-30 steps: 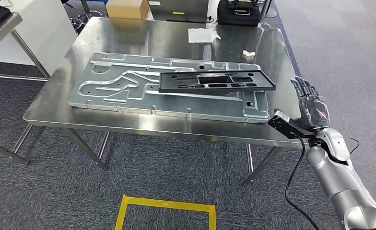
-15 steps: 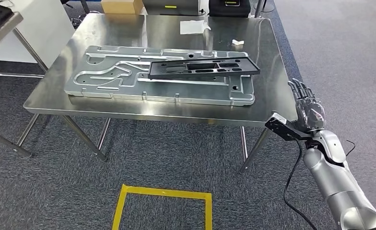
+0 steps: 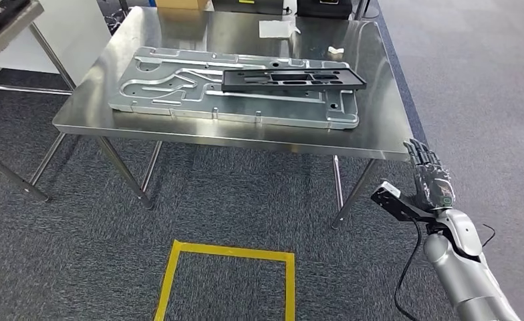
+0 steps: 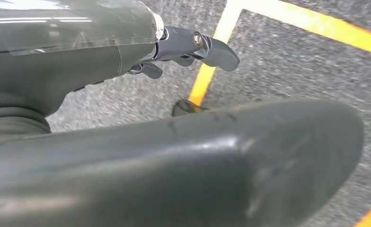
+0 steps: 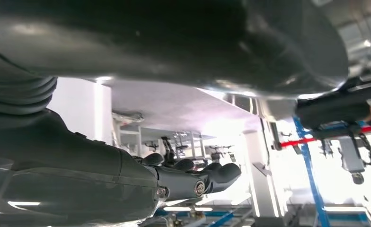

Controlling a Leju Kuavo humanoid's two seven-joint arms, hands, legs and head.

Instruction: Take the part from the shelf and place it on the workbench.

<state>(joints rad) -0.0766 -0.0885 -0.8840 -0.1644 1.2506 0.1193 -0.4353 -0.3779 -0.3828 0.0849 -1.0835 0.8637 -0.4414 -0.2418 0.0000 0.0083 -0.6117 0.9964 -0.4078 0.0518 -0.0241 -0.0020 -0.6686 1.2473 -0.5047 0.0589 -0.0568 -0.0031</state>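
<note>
The black part point(image 3: 293, 79) lies flat on the silver plate point(image 3: 179, 87) atop the desk point(image 3: 379, 127), placed; right hand point(image 3: 430, 182) empty, fingers extended, beside the desk; left hand point(image 4: 188, 47) holds nothing.

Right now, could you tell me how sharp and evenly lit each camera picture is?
Head view: sharp, with soft glare on the steel workbench. Left wrist view: floor motion-blurred, left hand fairly clear. Right wrist view: strongly backlit, background washed out, right hand dark.
</note>
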